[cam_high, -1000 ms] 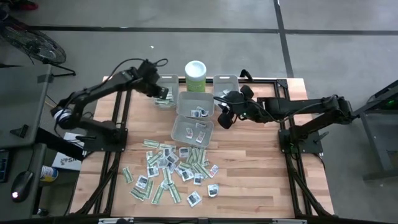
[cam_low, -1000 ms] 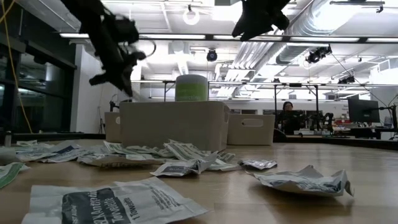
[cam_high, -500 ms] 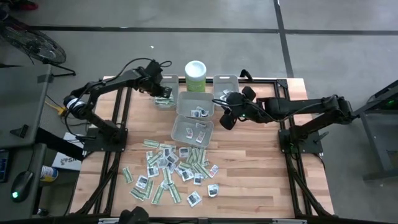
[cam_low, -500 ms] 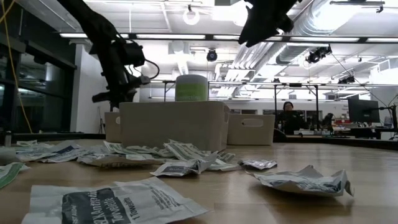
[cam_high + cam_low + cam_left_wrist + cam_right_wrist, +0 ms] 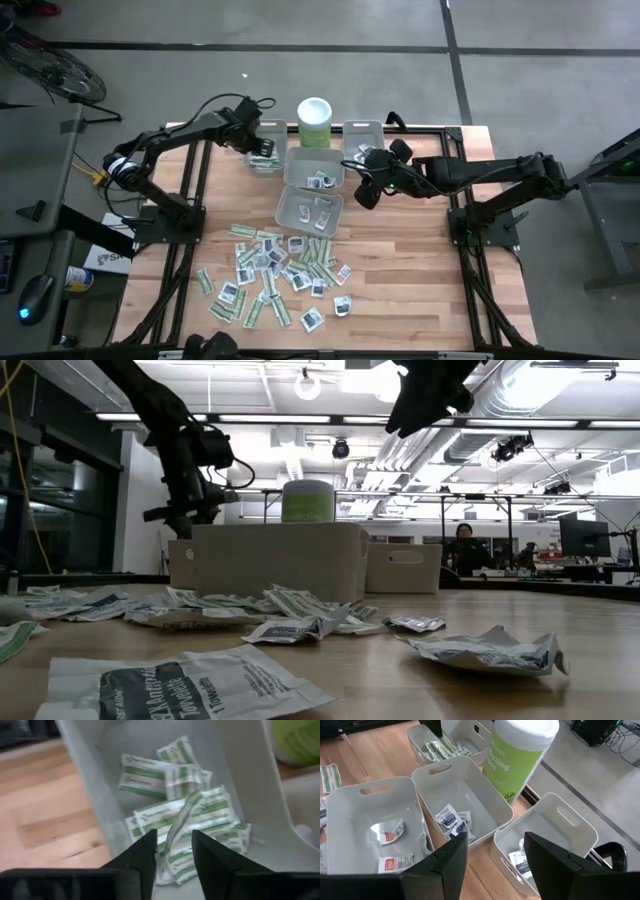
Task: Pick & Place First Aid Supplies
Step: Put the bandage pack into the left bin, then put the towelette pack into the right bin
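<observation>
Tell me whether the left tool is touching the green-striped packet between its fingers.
Cannot tell. In the left wrist view the left tool straddles an upright green-striped packet over the grey bin, but no plain contact or gap shows.

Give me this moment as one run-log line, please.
left gripper: open over bin, green strip between fingers | right gripper: open, above bins | pile: on table

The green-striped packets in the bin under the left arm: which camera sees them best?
The left wrist view: it looks straight into the bin, showing the green-striped packets piled up. The high view shows them small. The low view hides them. The right wrist view glimpses a few.
</observation>
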Tool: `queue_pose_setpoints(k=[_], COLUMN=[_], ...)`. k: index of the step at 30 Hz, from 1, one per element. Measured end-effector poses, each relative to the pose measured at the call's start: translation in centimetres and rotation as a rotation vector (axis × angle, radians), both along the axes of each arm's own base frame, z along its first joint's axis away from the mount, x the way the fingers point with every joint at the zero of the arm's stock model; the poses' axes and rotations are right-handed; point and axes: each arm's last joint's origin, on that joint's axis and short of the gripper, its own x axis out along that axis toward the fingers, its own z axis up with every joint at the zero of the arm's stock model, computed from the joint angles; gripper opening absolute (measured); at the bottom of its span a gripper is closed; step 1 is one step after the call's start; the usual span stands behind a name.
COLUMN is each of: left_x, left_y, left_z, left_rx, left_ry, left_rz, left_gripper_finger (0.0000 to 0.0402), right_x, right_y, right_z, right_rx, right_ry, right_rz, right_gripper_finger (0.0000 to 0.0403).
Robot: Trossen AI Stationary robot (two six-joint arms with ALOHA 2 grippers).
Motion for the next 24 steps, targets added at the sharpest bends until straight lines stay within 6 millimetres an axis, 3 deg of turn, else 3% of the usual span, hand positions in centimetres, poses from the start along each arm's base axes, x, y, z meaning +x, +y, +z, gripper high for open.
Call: queue_pose_setpoints(k=[4,14,20,24], left_x=[-0.4,-1.8,-1.4,-0.6], left_y=[-0.2,-1.6,-4.5,-7.2], left_z=[0.9,4.6,7.0,8.2], left_rx=[0.064,0.215,0.267,0.321], left_ry=[0.020,-0.021,-0.115,-0.138], left_rz=[0.007,0.006,-0.116,-0.214], left_gripper_finger=[0.0144,0.0147,0.0147,0.0147], right_x=[-0.1,-0.1,-0.4,-0.6], right_y=[0.0,0.2,0.7,1.7], right_z=[-0.1,-0.3,-1.0,-2.6], right_rx=[0.007,0.099,0.276,0.360], right_ry=[0.007,-0.010,0.006,0.030], right_rz=[-0.005,0.008,0.034,0.039], right_gripper_finger=[0.0190,0.0190,0.0190,0.0186])
